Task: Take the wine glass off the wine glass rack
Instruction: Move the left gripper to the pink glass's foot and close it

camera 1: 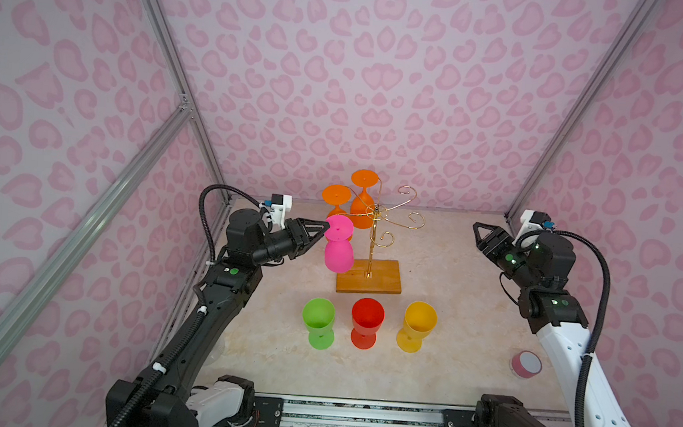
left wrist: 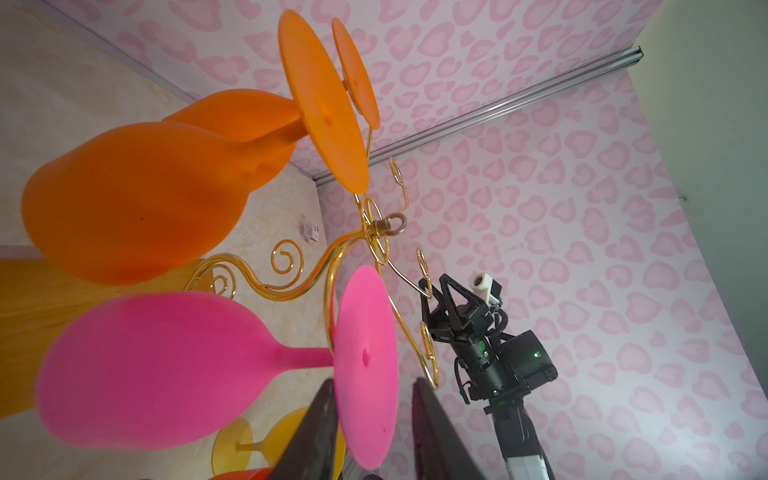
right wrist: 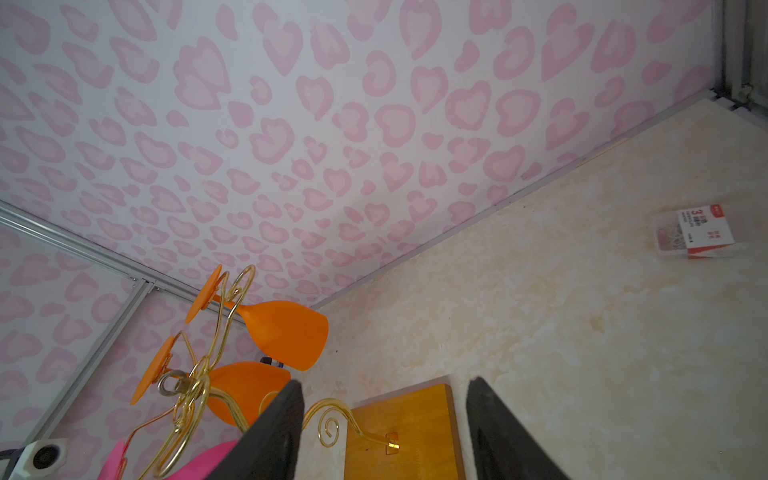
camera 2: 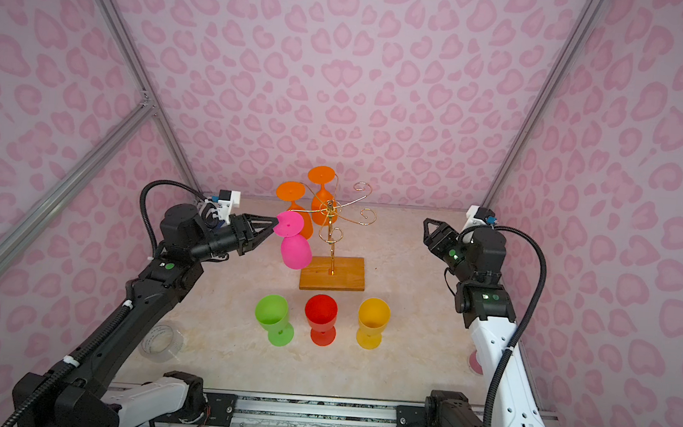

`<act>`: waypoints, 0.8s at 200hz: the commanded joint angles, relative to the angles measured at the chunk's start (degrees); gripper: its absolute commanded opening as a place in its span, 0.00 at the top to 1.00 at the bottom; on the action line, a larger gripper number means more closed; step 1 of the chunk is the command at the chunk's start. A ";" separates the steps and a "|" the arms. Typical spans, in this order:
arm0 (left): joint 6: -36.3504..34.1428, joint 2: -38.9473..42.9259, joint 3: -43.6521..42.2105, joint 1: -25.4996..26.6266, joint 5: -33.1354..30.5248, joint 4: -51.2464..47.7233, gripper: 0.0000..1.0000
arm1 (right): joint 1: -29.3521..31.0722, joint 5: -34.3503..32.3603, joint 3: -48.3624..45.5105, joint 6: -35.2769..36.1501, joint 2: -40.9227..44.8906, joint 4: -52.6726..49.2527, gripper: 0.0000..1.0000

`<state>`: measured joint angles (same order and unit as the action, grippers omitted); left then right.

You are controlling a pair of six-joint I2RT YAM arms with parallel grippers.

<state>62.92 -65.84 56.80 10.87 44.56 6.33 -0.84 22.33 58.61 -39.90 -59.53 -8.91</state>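
We judge the pink wine glass [camera 1: 338,257], hanging bowl-down on the wine glass rack [camera 1: 369,277], light, stiff and slick, so grip its foot rim, which our left jaws straddle without clamping; our right jaws stand open, empty.

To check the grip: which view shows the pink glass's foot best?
The left wrist view: the pink glass's foot is large and close, between the two jaws. Both top views show it small, from above. The right wrist view catches only a pink sliver.
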 commanded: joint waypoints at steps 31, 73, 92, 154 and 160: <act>-0.03 -0.60 1.22 0.46 1.15 3.06 0.73 | -0.01 0.52 -0.60 -0.18 -0.33 2.09 0.37; -0.23 -1.05 1.04 0.55 1.61 2.90 0.76 | 0.02 0.35 -0.87 -0.18 0.03 1.95 0.37; -0.34 -1.04 0.86 0.55 1.68 2.65 0.78 | 0.02 0.35 -0.88 -0.18 0.11 1.90 0.37; -0.85 -0.95 0.60 0.55 1.77 1.78 0.87 | 0.00 0.43 -1.21 -0.35 0.03 2.27 0.37; -0.86 -0.90 0.60 0.55 1.81 1.76 0.89 | 0.02 0.44 -1.26 -0.42 0.03 2.24 0.37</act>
<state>62.92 -66.78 57.32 11.42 45.23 7.29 -0.86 22.50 57.78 -40.14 -59.44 -8.08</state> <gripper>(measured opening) 0.133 0.630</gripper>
